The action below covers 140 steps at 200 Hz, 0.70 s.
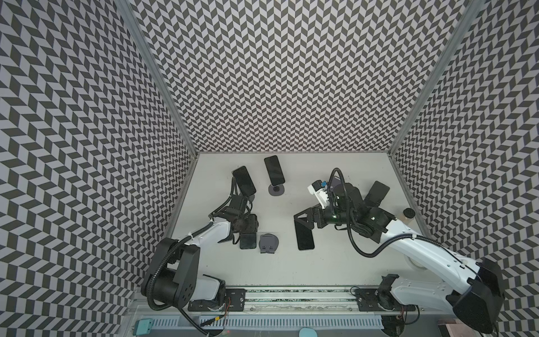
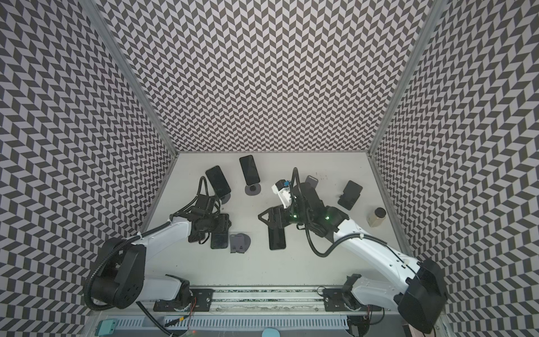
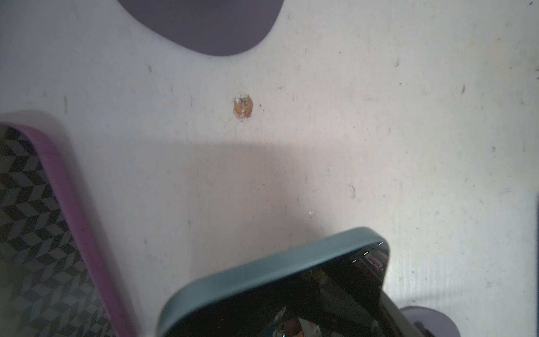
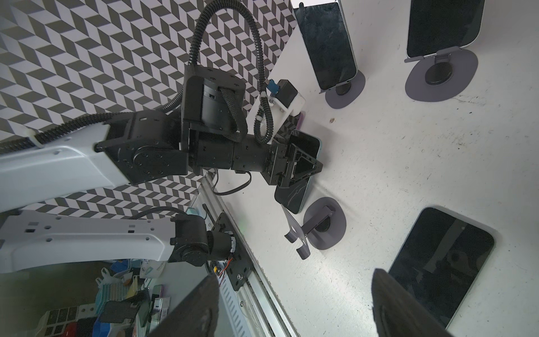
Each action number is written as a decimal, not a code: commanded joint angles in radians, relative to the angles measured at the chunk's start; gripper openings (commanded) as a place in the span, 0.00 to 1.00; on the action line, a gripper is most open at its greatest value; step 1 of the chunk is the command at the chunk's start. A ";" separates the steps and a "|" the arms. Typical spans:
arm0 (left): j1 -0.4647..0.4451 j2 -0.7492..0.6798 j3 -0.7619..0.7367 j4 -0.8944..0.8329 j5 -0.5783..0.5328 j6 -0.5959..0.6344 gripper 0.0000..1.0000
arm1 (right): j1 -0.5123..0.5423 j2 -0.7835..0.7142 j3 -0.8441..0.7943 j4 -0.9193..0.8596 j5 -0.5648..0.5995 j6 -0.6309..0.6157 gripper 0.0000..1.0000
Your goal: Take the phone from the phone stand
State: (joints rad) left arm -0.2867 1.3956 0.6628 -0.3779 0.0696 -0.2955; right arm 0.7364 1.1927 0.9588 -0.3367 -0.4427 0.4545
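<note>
One phone [image 4: 291,197] pinched in L claw [image 4: 303,163], just beside stand [image 4: 331,230]; R claw [image 4: 300,309] spread

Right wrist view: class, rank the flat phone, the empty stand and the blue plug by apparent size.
Flat phone, largest, though nearest the camera
Empty stand
Blue plug, smallest

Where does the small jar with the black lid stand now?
In a top view the jar stands upright near the right edge of the table, on the right side, just beyond the right arm.
</note>
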 commanded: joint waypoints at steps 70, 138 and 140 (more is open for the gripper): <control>0.014 0.036 0.044 -0.019 -0.011 0.007 0.69 | -0.003 -0.014 0.014 0.025 0.001 -0.011 0.80; 0.014 0.042 0.044 -0.026 -0.011 0.002 0.71 | -0.003 -0.011 0.016 0.026 0.001 -0.014 0.80; 0.014 0.044 0.045 -0.026 -0.012 0.002 0.71 | -0.003 -0.011 0.015 0.027 0.001 -0.014 0.80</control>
State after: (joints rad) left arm -0.2806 1.4288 0.6834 -0.3897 0.0658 -0.2886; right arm 0.7364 1.1927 0.9588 -0.3367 -0.4427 0.4530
